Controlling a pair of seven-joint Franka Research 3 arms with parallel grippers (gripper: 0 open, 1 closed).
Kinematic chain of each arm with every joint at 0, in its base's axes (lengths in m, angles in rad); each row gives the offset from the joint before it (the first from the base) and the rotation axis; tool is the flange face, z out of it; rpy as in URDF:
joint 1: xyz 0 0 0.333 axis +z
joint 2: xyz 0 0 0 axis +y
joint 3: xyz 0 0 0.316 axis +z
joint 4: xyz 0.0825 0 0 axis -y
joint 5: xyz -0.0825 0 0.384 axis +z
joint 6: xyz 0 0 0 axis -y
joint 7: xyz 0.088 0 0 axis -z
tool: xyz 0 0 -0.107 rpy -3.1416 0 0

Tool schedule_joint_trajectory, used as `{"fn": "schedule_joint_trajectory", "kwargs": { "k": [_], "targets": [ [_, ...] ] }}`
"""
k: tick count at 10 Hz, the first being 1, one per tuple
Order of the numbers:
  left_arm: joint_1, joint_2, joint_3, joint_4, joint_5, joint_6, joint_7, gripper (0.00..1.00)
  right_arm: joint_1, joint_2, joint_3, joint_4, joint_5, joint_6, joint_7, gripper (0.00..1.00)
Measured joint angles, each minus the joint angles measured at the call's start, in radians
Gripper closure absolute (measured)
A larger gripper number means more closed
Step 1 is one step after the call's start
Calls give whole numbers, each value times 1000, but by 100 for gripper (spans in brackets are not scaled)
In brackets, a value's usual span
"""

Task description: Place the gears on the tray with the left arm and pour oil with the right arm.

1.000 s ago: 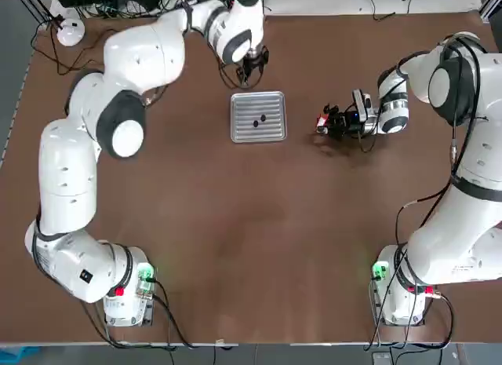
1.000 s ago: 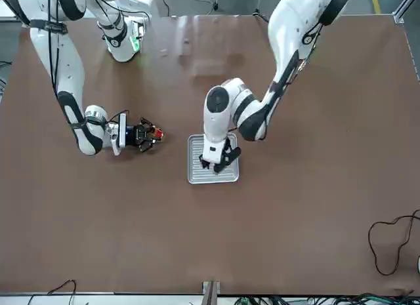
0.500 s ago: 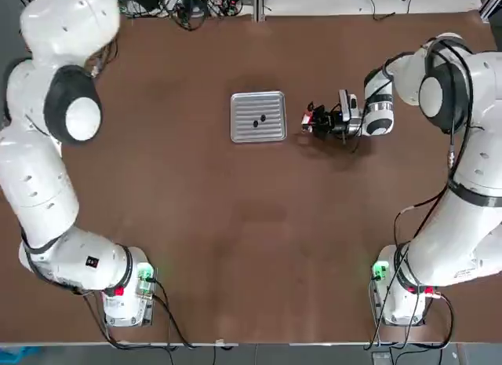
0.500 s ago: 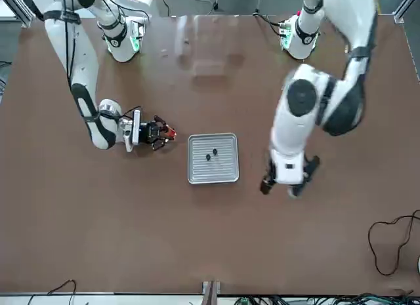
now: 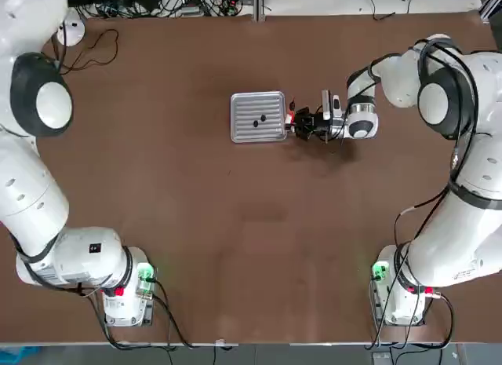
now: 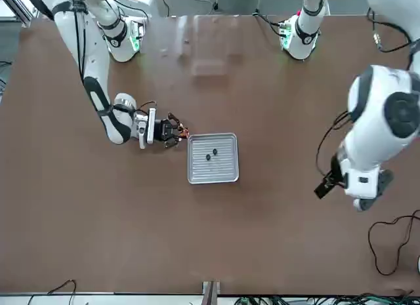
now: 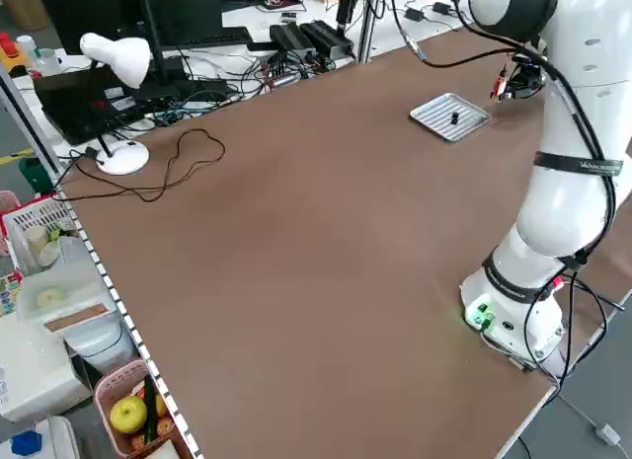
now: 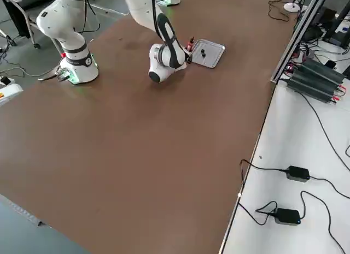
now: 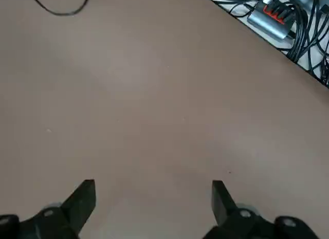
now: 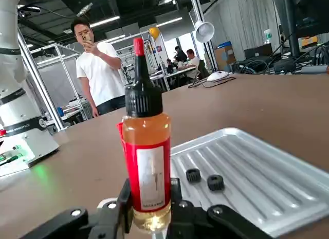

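Left arm [image 6: 380,121] swung off the tray [image 5: 258,117], out to the table's left edge; its gripper [image 9: 153,195] opened wide over bare table. Right gripper [image 5: 302,123] carried the oil [image 10: 146,162] across, ended just beside the tray's right edge.

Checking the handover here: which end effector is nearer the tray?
Right. The right end effector, holding the oil bottle, sits beside the tray; the left end effector is far off to the side.

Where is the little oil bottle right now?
The small red-banded oil bottle is held in the right gripper, beside the ribbed silver metal tray on its right edge in the top view.
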Motion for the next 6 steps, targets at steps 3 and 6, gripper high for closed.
{"fn": "schedule_joint_trajectory", "kwargs": {
  "k": [3, 6],
  "targets": [
    [65, -83, 19, -40, -71, -61, 248, 0, 1, -12, 122, 6, 79, 100, 58, 69],
    [93, -158, 52, -44, -128, -182, 517, 0, 2, -13, 153, 16, 85, 108, 156, 69]
  ]
}}
